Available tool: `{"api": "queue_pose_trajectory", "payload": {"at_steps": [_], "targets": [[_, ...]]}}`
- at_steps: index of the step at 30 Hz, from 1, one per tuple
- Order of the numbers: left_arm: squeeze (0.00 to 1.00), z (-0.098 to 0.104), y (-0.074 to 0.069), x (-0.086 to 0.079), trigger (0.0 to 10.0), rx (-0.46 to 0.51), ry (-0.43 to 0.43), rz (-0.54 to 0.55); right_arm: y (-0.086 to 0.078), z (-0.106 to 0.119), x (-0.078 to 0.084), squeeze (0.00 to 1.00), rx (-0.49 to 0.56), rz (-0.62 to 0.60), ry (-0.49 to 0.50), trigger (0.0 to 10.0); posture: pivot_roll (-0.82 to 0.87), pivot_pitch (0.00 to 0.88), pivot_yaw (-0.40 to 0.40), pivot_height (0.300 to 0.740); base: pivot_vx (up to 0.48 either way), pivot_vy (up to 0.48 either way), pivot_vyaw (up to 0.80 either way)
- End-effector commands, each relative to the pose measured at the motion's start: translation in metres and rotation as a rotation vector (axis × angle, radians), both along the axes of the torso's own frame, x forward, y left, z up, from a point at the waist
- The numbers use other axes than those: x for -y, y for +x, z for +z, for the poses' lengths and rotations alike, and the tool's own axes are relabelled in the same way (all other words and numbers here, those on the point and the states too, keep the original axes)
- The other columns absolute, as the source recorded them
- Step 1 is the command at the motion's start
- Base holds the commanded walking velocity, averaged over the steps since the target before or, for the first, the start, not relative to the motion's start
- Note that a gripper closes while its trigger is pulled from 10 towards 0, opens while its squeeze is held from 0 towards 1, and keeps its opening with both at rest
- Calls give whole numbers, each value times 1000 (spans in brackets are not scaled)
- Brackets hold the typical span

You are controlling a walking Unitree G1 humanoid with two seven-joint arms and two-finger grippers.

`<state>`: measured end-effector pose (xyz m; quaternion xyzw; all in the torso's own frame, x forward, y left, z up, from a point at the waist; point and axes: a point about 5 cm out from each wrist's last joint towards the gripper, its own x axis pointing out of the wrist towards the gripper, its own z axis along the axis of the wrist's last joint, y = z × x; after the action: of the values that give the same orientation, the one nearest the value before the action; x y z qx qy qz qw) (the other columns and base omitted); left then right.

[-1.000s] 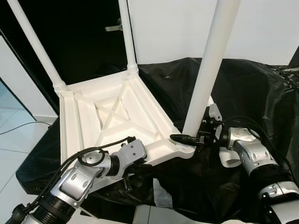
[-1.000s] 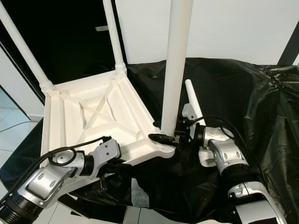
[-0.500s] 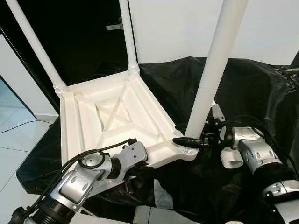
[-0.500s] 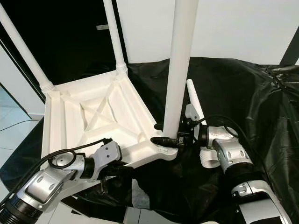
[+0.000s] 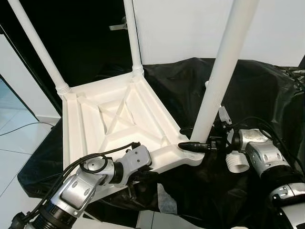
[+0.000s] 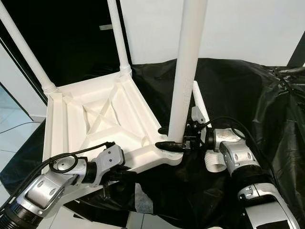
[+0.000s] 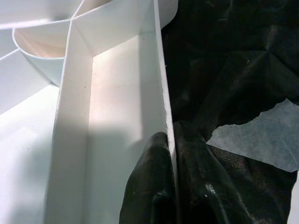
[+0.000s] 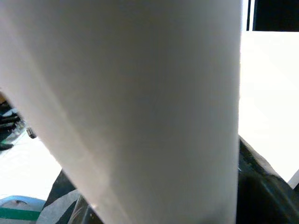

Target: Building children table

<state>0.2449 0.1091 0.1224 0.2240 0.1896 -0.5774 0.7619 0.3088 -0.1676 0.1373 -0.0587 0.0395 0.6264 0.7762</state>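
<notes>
The left hand (image 7: 170, 186) is pinching the near rim of the upturned white table top (image 5: 119, 119), which is lying on black sheeting (image 5: 248, 90), while the right hand (image 5: 193, 145) is clasping the base of the upright leg (image 5: 217, 81) standing at the corner just beside it.

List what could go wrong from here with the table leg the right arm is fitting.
1. The right gripper grips the tall leg only at its base, by the corner socket; the long leg may lean and seat crooked.
2. The left gripper pinches only the thin rim of the upturned tabletop; it might slip.
3. The spare leg lies beside the right arm and could get knocked.
</notes>
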Motion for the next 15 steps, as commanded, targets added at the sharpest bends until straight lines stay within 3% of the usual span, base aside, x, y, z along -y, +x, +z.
{"api": "queue_pose_trajectory", "payload": {"at_steps": [1,9,15], "targets": [[0,7,5,-14,0,38,23,42,-17,-41,20,0,-285,-51,-1,10000,67,0,76,740,0,0,0],[0,10,6,-14,0,42,10,71,-8,-36,5,0,-166,-147,-11,10000,71,0,69,740,0,0,0],[0,9,4,-12,0,39,3,97,-12,-37,-5,0,-125,-200,10,10000,69,0,69,740,0,0,0]]}}
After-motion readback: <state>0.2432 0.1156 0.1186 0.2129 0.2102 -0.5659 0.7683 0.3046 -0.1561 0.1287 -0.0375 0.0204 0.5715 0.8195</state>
